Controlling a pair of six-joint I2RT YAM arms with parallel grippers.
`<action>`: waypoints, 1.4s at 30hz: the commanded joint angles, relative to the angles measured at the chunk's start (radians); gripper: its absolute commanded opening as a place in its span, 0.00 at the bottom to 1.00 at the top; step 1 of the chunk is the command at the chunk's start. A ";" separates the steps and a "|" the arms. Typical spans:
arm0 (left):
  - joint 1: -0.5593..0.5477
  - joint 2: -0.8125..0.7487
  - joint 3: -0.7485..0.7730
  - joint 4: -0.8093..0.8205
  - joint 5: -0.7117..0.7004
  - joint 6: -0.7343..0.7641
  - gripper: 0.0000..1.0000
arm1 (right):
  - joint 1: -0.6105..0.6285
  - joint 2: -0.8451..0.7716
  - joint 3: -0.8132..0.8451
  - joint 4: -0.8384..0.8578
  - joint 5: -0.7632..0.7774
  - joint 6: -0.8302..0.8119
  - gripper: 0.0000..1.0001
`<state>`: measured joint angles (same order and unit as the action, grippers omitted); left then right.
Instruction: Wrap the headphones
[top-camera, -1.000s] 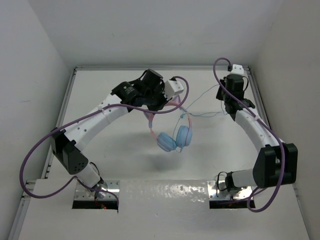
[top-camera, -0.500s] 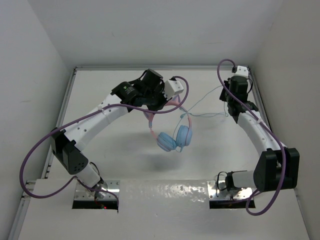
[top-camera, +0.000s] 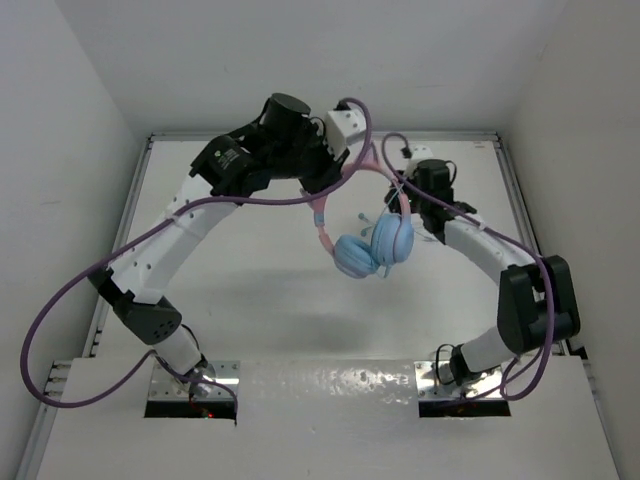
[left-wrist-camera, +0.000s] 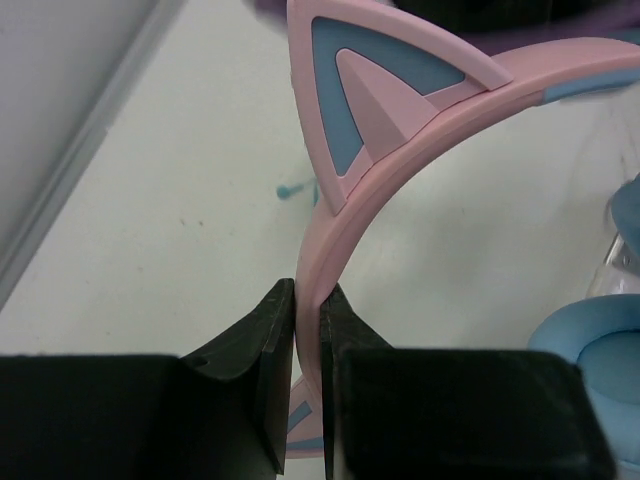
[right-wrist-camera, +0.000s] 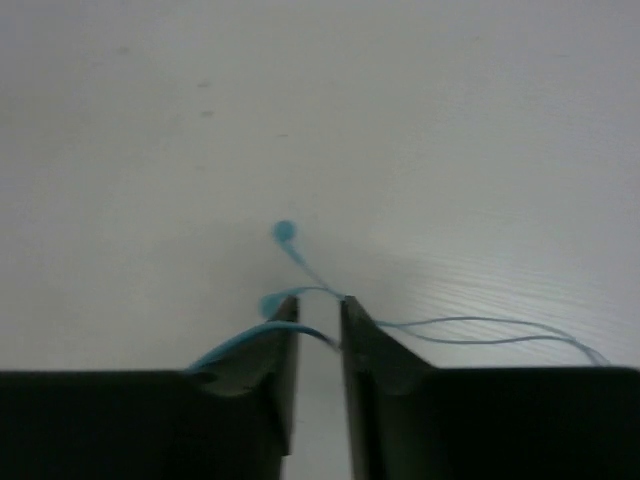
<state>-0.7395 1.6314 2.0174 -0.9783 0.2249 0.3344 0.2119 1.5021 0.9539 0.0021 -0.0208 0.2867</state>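
2 arms are engaged. The left pincer is pressed together on the pink headband of the headphones, gripping it edge-on near the cat ear.

The headphones hang above the desk mid-workspace, with the blue cups lowest. Their long axis runs from the cups up along the band to the left pincer.

The right pincer has its fingers slightly spread with a narrow gap. The thin cable crosses the tips, and 2 strands trail off right. The gap looks wider than the cable, so it is probably loose rather than clamped. The plug lies on the desk just ahead of the tips.

Key relation: in the top view the right pincer sits just beside the cups on their right, so the right arm is nearer the cable. It likely winds while the left arm holds.

The desk surface is white and smooth. White walls close in 3 sides. A purple robot cable loops close to the band and is a snag risk.
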 joint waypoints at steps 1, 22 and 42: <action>0.011 0.004 0.116 0.050 -0.036 -0.098 0.00 | 0.095 0.039 -0.033 0.234 -0.122 0.023 0.33; 0.190 0.142 0.322 0.087 -0.118 -0.252 0.00 | 0.170 0.394 0.198 0.017 0.203 0.086 0.76; 0.273 0.179 0.316 0.113 -0.097 -0.307 0.00 | -0.085 -0.066 -0.263 0.147 0.017 -0.006 0.68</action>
<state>-0.4744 1.8198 2.2833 -0.9676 0.1295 0.0978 0.1112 1.5288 0.7841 -0.0132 0.1352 0.3588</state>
